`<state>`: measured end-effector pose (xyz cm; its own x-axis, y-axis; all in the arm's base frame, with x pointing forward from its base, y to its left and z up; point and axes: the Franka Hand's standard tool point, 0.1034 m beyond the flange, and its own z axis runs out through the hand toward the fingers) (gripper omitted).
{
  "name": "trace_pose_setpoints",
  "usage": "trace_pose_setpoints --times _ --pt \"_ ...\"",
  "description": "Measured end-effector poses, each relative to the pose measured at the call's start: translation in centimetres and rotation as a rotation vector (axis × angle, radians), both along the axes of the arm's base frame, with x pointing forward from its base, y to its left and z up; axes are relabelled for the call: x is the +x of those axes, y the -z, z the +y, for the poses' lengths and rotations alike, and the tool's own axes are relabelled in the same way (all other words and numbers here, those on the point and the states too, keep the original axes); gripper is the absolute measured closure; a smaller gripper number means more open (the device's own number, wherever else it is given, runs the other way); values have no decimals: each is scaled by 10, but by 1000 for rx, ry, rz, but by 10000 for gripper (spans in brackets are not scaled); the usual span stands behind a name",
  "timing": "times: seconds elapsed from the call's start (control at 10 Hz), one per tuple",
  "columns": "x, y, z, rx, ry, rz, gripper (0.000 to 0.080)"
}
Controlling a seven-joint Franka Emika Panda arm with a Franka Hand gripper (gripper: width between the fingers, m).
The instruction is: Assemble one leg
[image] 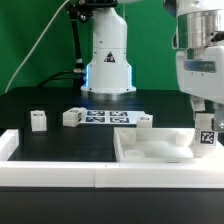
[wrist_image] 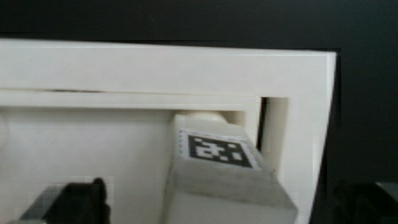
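Observation:
A small white leg (image: 207,133) with a black-and-white tag stands in the near corner of the white panel (image: 150,152), at the exterior view's right. My gripper (image: 204,115) hangs right over it. In the wrist view the leg (wrist_image: 219,152) sits against the panel's raised rim (wrist_image: 295,110). It lies between my two dark fingertips (wrist_image: 75,203), with a visible gap on each side. The gripper (wrist_image: 222,205) is open around the leg. Three more legs stand on the black table: two toward the left (image: 38,120) (image: 72,117) and one behind the panel (image: 145,122).
The marker board (image: 108,117) lies flat in front of the robot base (image: 108,70). A long white wall (image: 60,172) runs along the table's front edge, with a short raised end (image: 8,143) at the left. A green backdrop stands behind.

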<state>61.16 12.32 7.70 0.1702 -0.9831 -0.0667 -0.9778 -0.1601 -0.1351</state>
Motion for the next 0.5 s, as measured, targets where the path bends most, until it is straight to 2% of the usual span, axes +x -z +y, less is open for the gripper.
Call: trace_pose_setpoints --times 0.3,0.5 --pt "-1 -1 4 -46 -295 -5 151" --pt "-1 -1 4 -48 -317 -7 150"
